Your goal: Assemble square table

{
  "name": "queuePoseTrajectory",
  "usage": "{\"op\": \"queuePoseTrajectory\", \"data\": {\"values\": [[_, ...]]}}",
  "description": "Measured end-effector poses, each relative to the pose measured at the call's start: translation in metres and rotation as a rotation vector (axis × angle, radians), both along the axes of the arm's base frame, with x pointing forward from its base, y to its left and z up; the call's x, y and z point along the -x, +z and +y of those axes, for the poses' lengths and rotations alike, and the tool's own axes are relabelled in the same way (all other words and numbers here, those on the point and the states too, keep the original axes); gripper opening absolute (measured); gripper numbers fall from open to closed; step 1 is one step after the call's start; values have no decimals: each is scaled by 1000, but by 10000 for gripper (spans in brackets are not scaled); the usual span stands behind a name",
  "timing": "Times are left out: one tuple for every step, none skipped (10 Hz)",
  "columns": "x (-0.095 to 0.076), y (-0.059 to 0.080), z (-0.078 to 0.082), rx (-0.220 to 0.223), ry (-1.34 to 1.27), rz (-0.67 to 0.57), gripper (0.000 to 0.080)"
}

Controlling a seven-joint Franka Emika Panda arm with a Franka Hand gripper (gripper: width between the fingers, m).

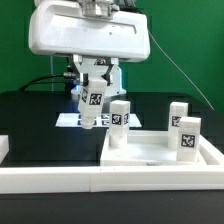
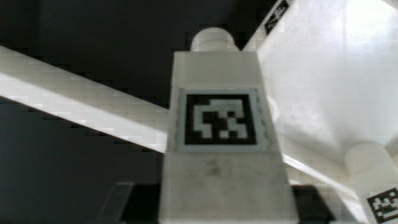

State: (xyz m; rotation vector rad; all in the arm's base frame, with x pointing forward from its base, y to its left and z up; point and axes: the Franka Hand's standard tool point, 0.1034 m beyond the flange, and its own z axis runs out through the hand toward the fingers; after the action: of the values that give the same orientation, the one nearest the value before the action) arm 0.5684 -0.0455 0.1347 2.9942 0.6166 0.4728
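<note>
While carrying a small white plastic leg block with a black-and-white square tag on its face, hanging clear of the black table surface and just beside the large white square plastic slab. Two-finger gripper closed partway on the leg block's upper end, jaws held narrow by the block's own width; seen from the wrist view, leg block running straight out from between the jaws, tag facing the camera, rounded peg at the far tip. Judged as the step of bringing a fourth leg to the slab: three matching legs already upright on it, one at the corner nearest the jaws, two at the far side. Free corner apparently ahead of the jaws and toward the low white barrier rail. Next move likely calling for a short carry over that corner, peg lined up with its hole, then a straight descent and a twist to seat it. Hole itself not visible. Flat white marker board lying beneath and behind the jaws, untouched
</note>
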Motion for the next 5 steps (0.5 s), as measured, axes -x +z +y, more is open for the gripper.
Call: {"op": "queuePoseTrajectory", "data": {"values": [[-1, -3, 8, -9, -5, 4, 290], [-10, -4, 21, -35, -10, 26, 290], [-21, -3, 29, -49, -12, 30, 290], [-28, -2, 37, -65, -14, 45, 290], [-35, -1, 44, -80, -23, 50, 290]]}}
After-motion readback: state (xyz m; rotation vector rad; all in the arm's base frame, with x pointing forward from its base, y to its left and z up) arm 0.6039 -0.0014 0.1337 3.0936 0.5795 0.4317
